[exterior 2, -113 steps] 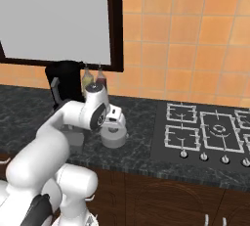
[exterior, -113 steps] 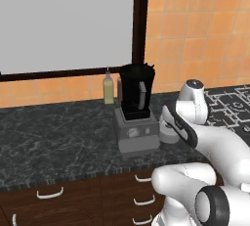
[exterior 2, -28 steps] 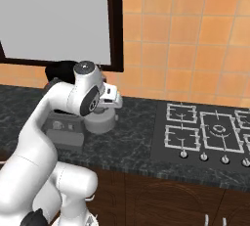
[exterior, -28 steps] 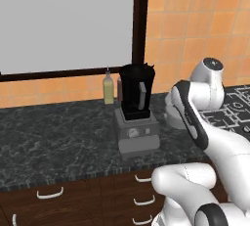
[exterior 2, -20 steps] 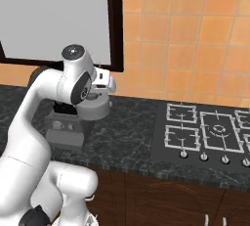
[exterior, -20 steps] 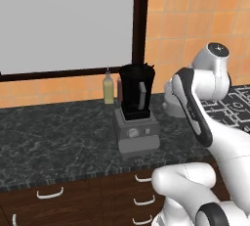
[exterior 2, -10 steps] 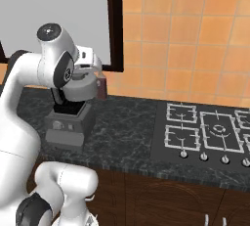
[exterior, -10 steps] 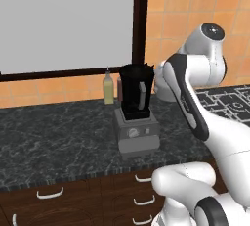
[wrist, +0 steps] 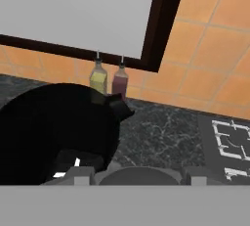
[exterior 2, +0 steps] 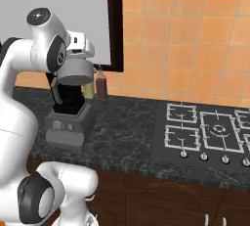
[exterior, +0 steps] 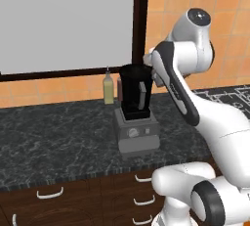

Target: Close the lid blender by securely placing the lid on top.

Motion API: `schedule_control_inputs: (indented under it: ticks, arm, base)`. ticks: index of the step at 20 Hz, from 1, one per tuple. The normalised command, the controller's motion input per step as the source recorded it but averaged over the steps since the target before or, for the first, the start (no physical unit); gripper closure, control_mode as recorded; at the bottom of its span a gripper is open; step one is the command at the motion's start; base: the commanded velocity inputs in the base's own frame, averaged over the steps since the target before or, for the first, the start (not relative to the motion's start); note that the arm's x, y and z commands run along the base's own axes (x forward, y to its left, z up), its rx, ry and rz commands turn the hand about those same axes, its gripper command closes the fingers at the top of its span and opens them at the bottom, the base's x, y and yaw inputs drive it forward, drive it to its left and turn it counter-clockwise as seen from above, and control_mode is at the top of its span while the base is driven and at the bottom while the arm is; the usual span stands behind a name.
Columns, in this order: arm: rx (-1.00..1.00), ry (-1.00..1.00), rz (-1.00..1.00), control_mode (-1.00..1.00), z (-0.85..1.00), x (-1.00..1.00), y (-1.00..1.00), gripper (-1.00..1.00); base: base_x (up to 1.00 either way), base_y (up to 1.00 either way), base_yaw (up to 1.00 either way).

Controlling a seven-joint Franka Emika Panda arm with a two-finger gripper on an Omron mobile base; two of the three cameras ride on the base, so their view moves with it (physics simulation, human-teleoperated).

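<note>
The blender is a tall black jar with a side handle on a boxy grey base with a round dial, standing on the dark counter. In the right base view my gripper is shut on the lid, a round light-grey cap hanging just above the jar and a little to its right. In the hand view the jar's open black mouth lies left of the lid, whose grey top shows at the bottom between my fingertips. In the left base view my arm hides the lid.
A yellow bottle and a red bottle stand against the wall right behind the blender, below a dark-framed window. A gas stove lies to the right. The stone counter stretches left of the blender.
My arm has risen and swung left with the lid, from beside the blender on its right to just over the jar's top. The blender has not moved.
</note>
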Motion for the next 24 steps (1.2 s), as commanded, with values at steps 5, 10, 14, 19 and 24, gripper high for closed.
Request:
schedule_control_inputs:
  ticks: [5, 10, 14, 19, 24]
  arm:
    - [0.00, -0.08, 0.00, -1.00, 0.65, 0.00, 0.13, 1.00]
    - [0.00, -0.08, 0.00, -1.00, 0.72, -0.09, 0.01, 1.00]
    - [0.00, -0.08, 0.03, -1.00, 0.53, 0.00, 0.15, 1.00]
    - [0.00, -0.09, 0.08, -1.00, 0.28, 0.01, 0.28, 1.00]
    - [0.00, -0.05, 0.07, -1.00, 0.08, 0.12, 0.32, 1.00]
  base:
    - [0.00, 0.00, 0.00]
    - [0.00, 0.00, 0.00]
    - [0.00, 0.00, 0.00]
    - [0.00, 0.00, 0.00]
    - [0.00, 0.00, 0.00]
